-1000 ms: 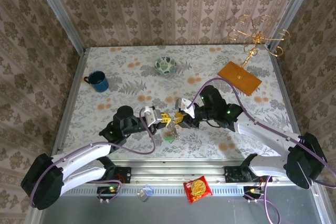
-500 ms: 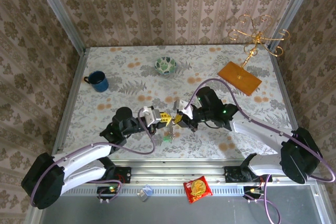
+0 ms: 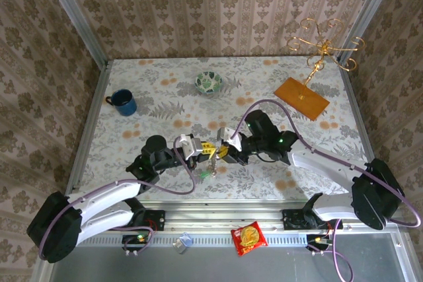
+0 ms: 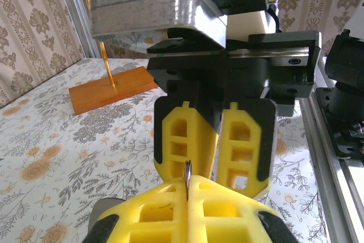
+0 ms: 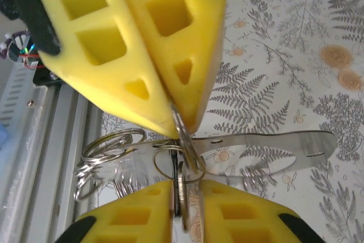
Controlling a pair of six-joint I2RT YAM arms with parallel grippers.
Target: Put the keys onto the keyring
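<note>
1. Left gripper (image 3: 205, 150) and right gripper (image 3: 221, 152) meet tip to tip over the front-centre of the floral table (image 3: 165, 97); both arms reach in from the near edge.
2. Left gripper clenched; the right wrist view shows its yellow tips pinching a thin wire ring (image 5: 157, 165); the left wrist view shows a thin metal edge nipped between its own pads (image 4: 165, 211).
3. Right gripper: pads (image 5: 131, 214) stand narrowly apart with metal pieces lying between them; cannot tell whether they clamp the metal or merely flank it.
4. Keys (image 3: 211, 170) hang as a bunch just below the meeting tips; one green head shows at the bottom of the bunch; cannot tell whether it touches the cloth.
5. Right wrist view: split rings (image 5: 108, 146) bunched to the left of the pinch; flat silver blade (image 5: 273, 143) reaching out to the right, level above the cloth.
6. Elsewhere: blue mug (image 3: 123, 102) far left; patterned bowl (image 3: 209, 82) at the back centre; orange board (image 3: 301, 97) with gold stand (image 3: 324, 47) back right; red snack packet (image 3: 248, 237) on the rail in front.
</note>
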